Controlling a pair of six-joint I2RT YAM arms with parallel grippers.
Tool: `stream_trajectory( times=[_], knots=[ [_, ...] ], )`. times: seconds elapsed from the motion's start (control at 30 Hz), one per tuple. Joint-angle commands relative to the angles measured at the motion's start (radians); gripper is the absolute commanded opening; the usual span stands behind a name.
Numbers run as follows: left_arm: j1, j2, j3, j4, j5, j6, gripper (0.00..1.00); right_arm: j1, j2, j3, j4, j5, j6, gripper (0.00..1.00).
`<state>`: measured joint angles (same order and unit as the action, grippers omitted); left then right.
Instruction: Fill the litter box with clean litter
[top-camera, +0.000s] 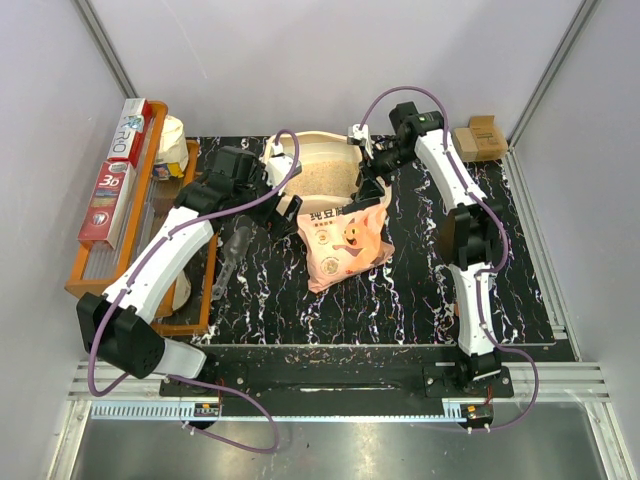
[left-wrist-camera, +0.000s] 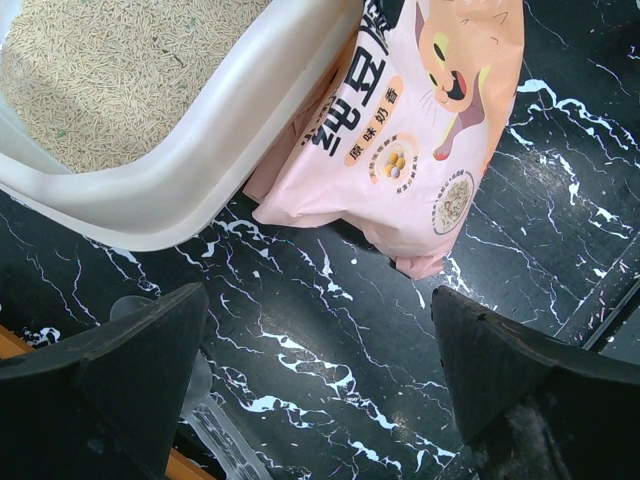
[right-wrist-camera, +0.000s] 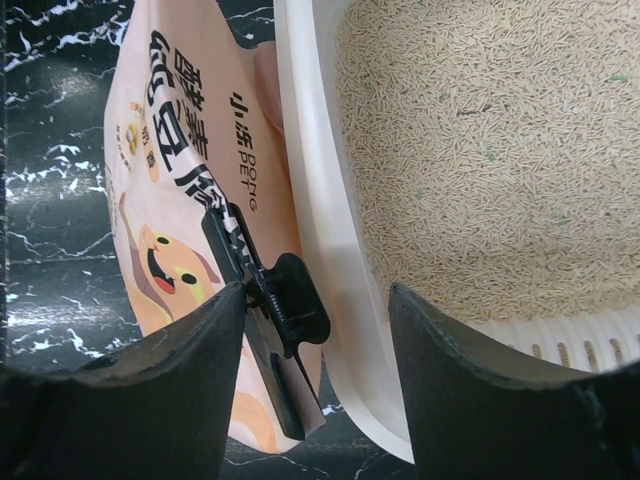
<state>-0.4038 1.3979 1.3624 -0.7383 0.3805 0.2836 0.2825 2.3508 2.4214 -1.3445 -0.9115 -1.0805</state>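
Orange wood comes first on my left: a tray (top-camera: 75, 268) at the edge of the black marbled desk (top-camera: 420, 300), with long kitchen-wrap boxes (top-camera: 112, 188) lying in it.

Next is the left pincer (left-wrist-camera: 320, 385). I see it wide apart with only bare desk between the fingers (left-wrist-camera: 110, 375), raised beside the left side of the litter box (left-wrist-camera: 200, 175).

The litter box stands at the far middle of the desk. The clean litter (right-wrist-camera: 480, 150) already covers its floor up to the slotted grille.

The pink bag (top-camera: 345, 240) leans up from the desk, its top end against the near rim of the box. A black clip (right-wrist-camera: 275, 310) sits on this top end.

The right pincer (right-wrist-camera: 318, 300) hangs over that place with its jaws partly apart, the clip and the box rim between them. It seems to hold nothing, but I cannot tell if one finger touches the clip.

Far right, near the wall, is a small cardboard box (top-camera: 480, 138).
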Motion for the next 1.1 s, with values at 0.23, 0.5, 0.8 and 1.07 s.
stream_trajectory(
  times=[0.23, 0.5, 0.8, 1.07],
  knots=[
    [0.003, 0.003, 0.018, 0.042, 0.054, -0.006, 0.99, 0.011, 0.001, 0.008, -0.294, -0.073, 0.099, 0.52],
    [0.003, 0.000, 0.014, 0.040, 0.063, -0.004, 0.99, 0.012, -0.004, -0.010, -0.294, -0.066, 0.120, 0.57],
    [0.002, -0.004, 0.004, 0.042, 0.074, -0.006, 0.99, 0.012, -0.001, -0.015, -0.294, -0.069, 0.142, 0.44],
    [0.002, 0.000, 0.001, 0.040, 0.083, -0.006, 0.99, 0.011, -0.031, -0.051, -0.294, -0.063, 0.148, 0.20]
  ],
)
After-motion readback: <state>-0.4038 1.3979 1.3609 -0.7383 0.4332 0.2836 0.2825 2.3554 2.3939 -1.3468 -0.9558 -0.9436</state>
